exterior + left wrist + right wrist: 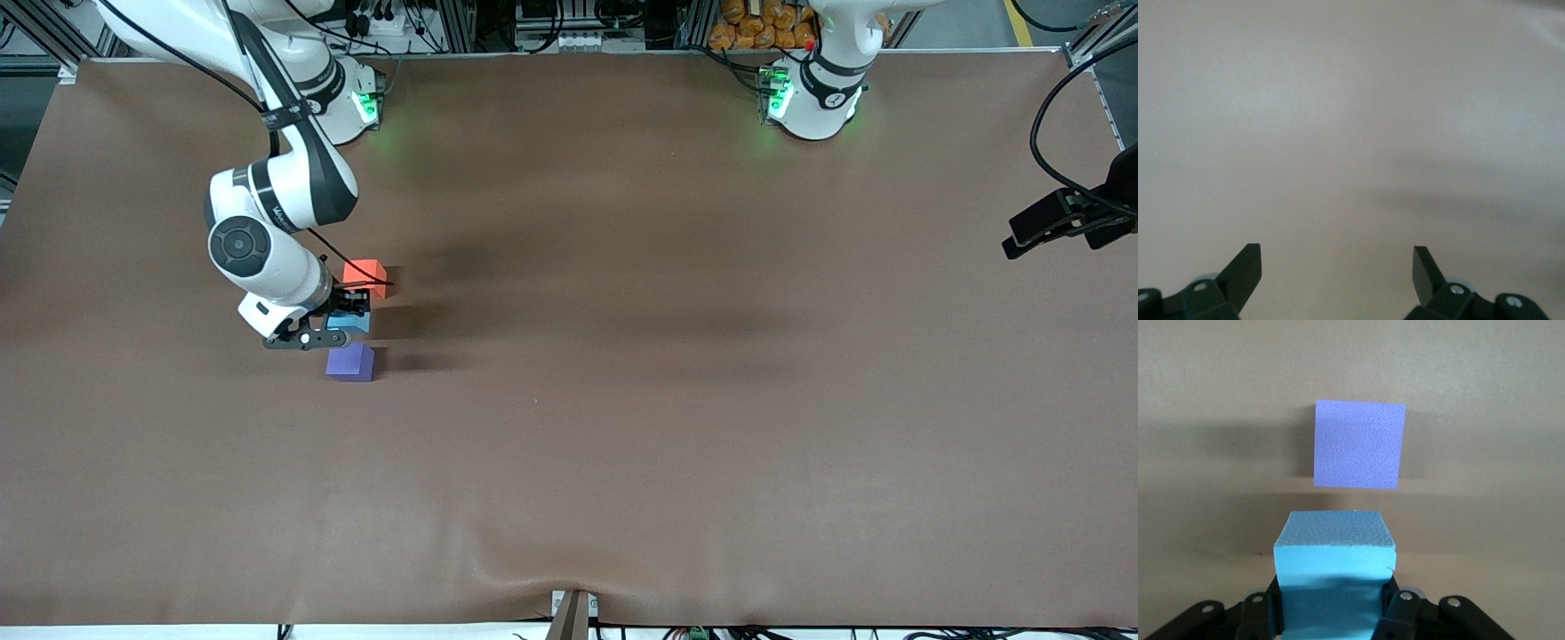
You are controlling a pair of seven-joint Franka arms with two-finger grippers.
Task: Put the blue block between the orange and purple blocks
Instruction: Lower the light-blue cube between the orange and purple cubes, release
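The blue block (349, 323) is in my right gripper (342, 313), whose fingers are shut on its two sides, held above the table. It sits between the orange block (365, 277), farther from the front camera, and the purple block (350, 363), nearer to it. In the right wrist view the blue block (1335, 550) fills my right gripper (1335, 603), and the purple block (1359, 444) lies a short gap ahead. The orange block is hidden there. My left gripper (1337, 257) is open and empty over bare table; it shows at the right edge of the front view.
The brown table cover (667, 400) spreads wide toward the left arm's end. My black left gripper with a cable (1071, 222) juts in at that end's edge. A black cable (356, 267) runs from the right arm across the orange block.
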